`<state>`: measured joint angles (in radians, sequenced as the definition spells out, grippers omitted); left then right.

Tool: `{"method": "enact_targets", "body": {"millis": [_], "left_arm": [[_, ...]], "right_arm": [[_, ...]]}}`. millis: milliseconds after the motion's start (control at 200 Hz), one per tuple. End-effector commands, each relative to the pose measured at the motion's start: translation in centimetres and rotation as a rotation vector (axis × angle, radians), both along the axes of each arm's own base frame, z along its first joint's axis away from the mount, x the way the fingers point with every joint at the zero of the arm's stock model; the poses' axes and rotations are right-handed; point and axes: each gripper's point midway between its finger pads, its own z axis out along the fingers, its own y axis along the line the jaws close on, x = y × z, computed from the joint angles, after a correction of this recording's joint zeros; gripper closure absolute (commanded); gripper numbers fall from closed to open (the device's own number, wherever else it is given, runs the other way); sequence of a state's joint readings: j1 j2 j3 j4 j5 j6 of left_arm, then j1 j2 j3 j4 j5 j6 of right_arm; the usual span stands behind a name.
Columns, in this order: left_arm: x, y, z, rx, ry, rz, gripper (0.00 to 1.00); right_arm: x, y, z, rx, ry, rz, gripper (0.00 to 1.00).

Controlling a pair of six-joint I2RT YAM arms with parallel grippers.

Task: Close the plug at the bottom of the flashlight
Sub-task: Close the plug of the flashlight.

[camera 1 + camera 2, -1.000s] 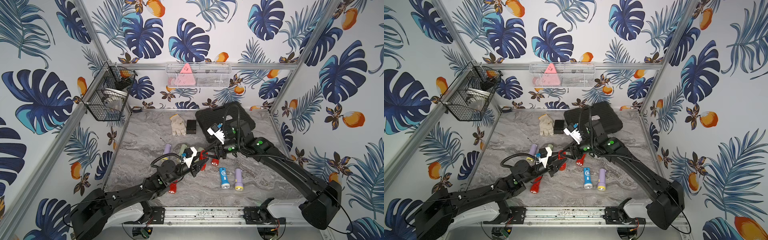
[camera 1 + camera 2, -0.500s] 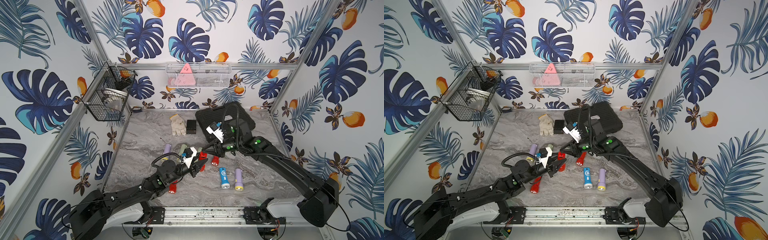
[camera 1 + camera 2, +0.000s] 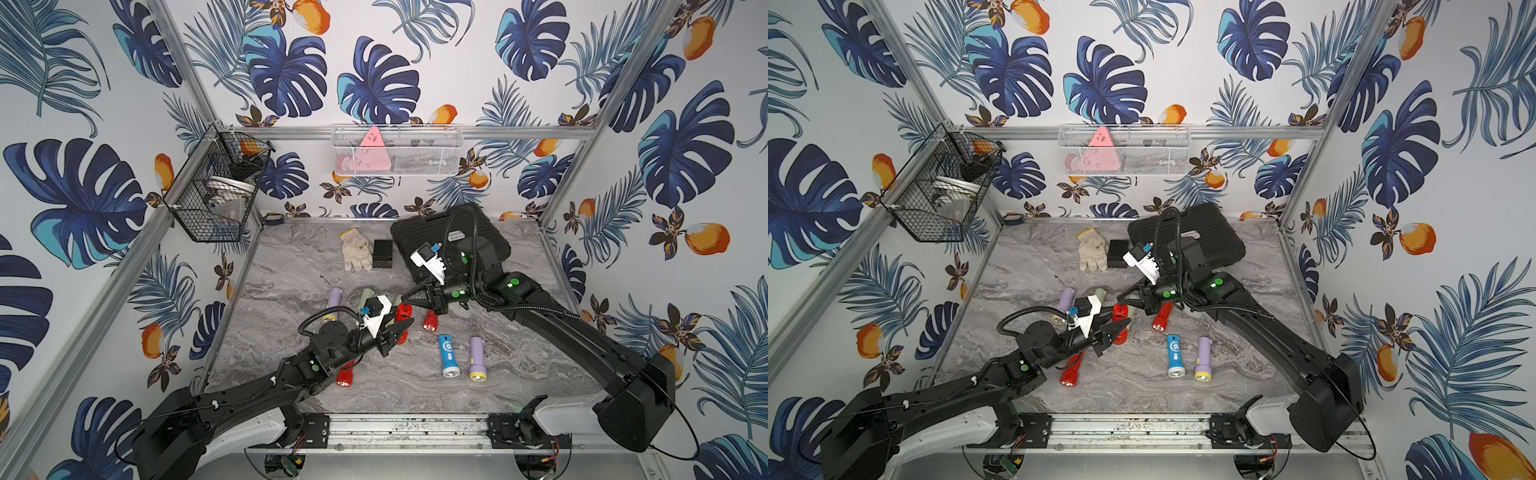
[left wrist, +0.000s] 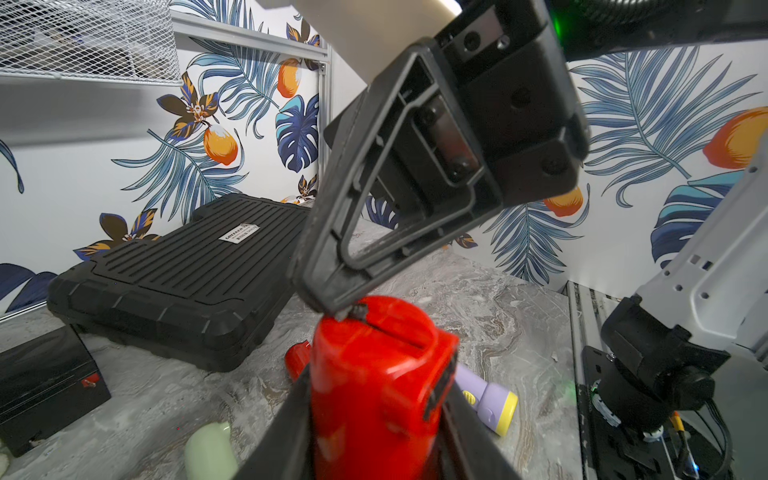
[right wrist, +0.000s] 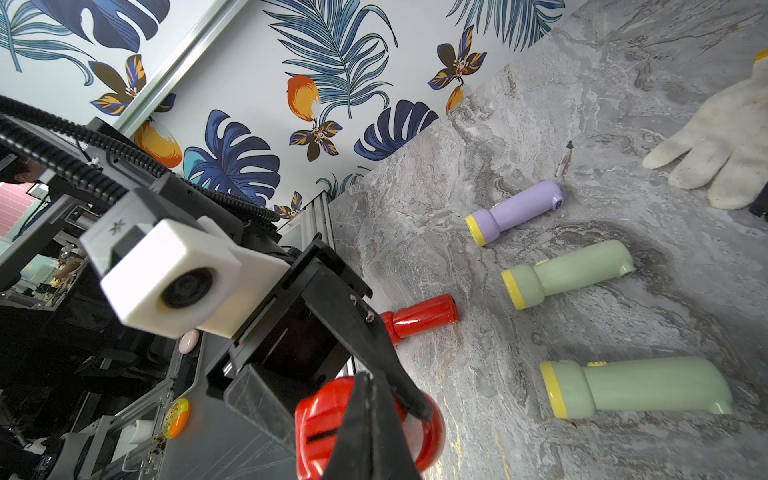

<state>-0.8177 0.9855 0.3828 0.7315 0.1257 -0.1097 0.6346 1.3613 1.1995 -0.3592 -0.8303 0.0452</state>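
Sitting between left jaws: flashlight [image 4: 374, 374]

bright, even light from above fills both top views, leaving only soft, faint shadows on the marble table [image 3: 291, 266]. these views are sharp throughout. in the left wrist view the red flashlight [image 4: 374, 374] sits close to the lens and blurs, with a pale sheen on its plastic; the wallpaper [image 4: 124, 137] behind is crisp.
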Motion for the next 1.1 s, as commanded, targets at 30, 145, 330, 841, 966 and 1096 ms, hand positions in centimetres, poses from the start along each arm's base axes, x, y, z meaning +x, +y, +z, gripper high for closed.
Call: {"method": "enact_targets", "body": {"millis": [30, 145, 330, 841, 966, 1096], "left_arm": [[-0.6, 0.4, 5.2, -0.128, -0.139, -0.008, 1.0], [-0.8, 0.2, 5.2, -0.137, -0.132, -0.028, 1.0], [-0.9, 0.3, 4.8, -0.14, -0.123, -0.033, 1.0], [1.1, 0.9, 3.8, -0.061, -0.073, 0.083, 1.0], [2.1, 1.5, 2.8, -0.01, -0.048, 0.162, 1.0], [3.5, 2.2, 1.4, 0.083, -0.005, 0.261, 1.0]], "right_arm": [[-0.5, -0.5, -1.4, -0.059, 0.047, -0.007, 1.0], [0.4, -0.7, -1.4, -0.088, 0.013, -0.045, 1.0], [2.2, -1.3, -0.7, -0.144, -0.073, -0.117, 1.0], [11.3, -7.2, -1.8, -0.396, -0.28, -0.664, 0.71], [12.5, -8.9, -2.8, -0.459, -0.304, -0.769, 0.62], [12.9, -9.8, -3.9, -0.503, -0.309, -0.806, 0.51]]}}
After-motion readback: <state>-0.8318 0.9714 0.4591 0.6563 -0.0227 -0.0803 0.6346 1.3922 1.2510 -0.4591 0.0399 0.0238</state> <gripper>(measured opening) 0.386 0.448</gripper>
